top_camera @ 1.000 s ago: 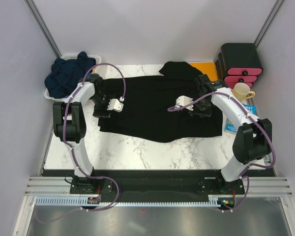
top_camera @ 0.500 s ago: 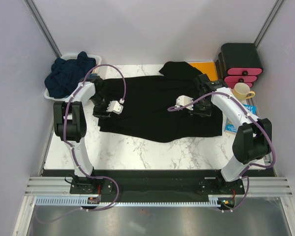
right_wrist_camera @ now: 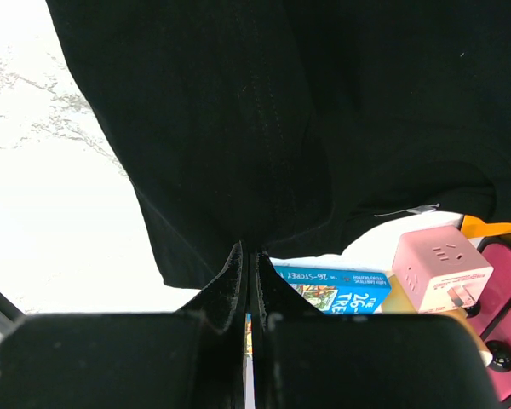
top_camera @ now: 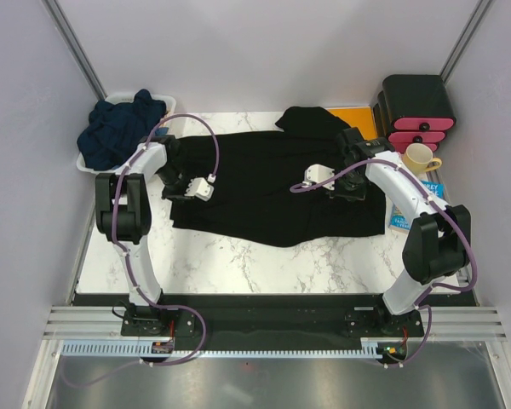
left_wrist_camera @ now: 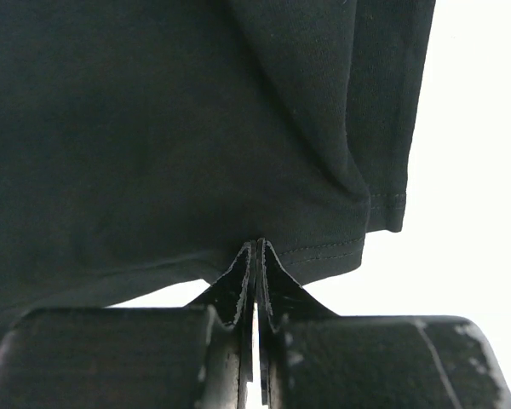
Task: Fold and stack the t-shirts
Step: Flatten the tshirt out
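Observation:
A black t-shirt lies spread across the marble table, with one part bunched at the back. At its left edge my left gripper is shut on the hem, and in the left wrist view the fingertips pinch the stitched edge of the black t-shirt. My right gripper is shut on the shirt's right side. The right wrist view shows those tips clamping the black cloth. Dark navy t-shirts are heaped in a white basket at the back left.
An orange sheet lies at the back right beside a black and pink drawer unit. A cream mug and a blue book sit by the right arm. A pink cube stands near the book.
My left gripper has closed from open onto the black shirt's left hem and shifted slightly toward the front. The right gripper has kept its grip and place.

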You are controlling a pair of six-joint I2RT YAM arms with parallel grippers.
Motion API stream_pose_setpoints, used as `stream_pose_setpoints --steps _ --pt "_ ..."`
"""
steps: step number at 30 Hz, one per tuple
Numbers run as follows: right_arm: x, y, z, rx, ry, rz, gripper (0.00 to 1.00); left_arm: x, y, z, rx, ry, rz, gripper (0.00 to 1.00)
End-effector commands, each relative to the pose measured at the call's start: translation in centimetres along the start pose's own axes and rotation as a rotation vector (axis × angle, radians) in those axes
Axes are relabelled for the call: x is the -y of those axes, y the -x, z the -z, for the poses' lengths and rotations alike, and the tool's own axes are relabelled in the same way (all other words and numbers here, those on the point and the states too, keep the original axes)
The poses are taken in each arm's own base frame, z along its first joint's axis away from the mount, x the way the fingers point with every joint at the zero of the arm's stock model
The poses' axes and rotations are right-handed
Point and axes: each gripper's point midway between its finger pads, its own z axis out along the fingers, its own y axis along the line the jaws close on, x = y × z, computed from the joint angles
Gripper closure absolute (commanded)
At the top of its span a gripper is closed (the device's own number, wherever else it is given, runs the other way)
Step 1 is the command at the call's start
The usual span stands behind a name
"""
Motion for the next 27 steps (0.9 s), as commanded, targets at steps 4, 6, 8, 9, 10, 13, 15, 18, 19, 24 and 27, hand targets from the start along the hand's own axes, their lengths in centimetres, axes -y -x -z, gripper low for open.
stream_pose_setpoints --steps 4,6,8,9,10,13,15,18,19,24,27 --pt "1.2 0.2 1.1 -0.009 -0.052 0.009 1.0 -0.5 0.4 1.3 0.007 0.03 0.047 0.98" --pt "1.3 0.1 1.2 -0.011 -0.06 0.008 1.0 -1.9 1.2 3.3 0.027 0.112 0.07 0.91" --pt "1.4 0.0 1.3 -0.013 -0.066 0.007 1.0 -3.1 2.8 5.7 0.081 0.198 0.074 0.59" --pt "1.3 0.1 1.3 -0.012 -0.067 0.008 1.0 -3.2 3.7 7.6 0.096 0.254 0.057 0.45" --pt "1.4 0.0 1.2 -0.013 -0.069 0.007 1.0 -3.0 4.4 7.9 0.124 0.268 0.034 0.39" --pt "1.3 0.0 1.0 -0.014 -0.071 0.005 1.0 -1.1 5.6 8.4 0.133 0.281 -0.037 0.23" --pt "1.4 0.0 0.9 -0.013 -0.074 0.002 1.0 1.3 5.9 6.7 0.134 0.227 -0.07 0.23" --pt "1.6 0.1 0.7 -0.013 -0.078 -0.002 1.0 4.6 6.2 3.9 0.122 0.191 -0.161 0.23" --pt "1.6 0.1 0.8 -0.011 -0.08 -0.002 1.0 5.2 6.3 3.9 0.108 0.223 -0.194 0.24" --pt "1.8 0.2 0.9 -0.015 -0.084 -0.002 1.0 6.5 5.0 -0.8 0.072 0.254 -0.255 0.27" --pt "2.0 0.1 1.0 -0.022 -0.091 0.004 1.0 6.2 4.6 -1.6 0.073 0.259 -0.204 0.31"
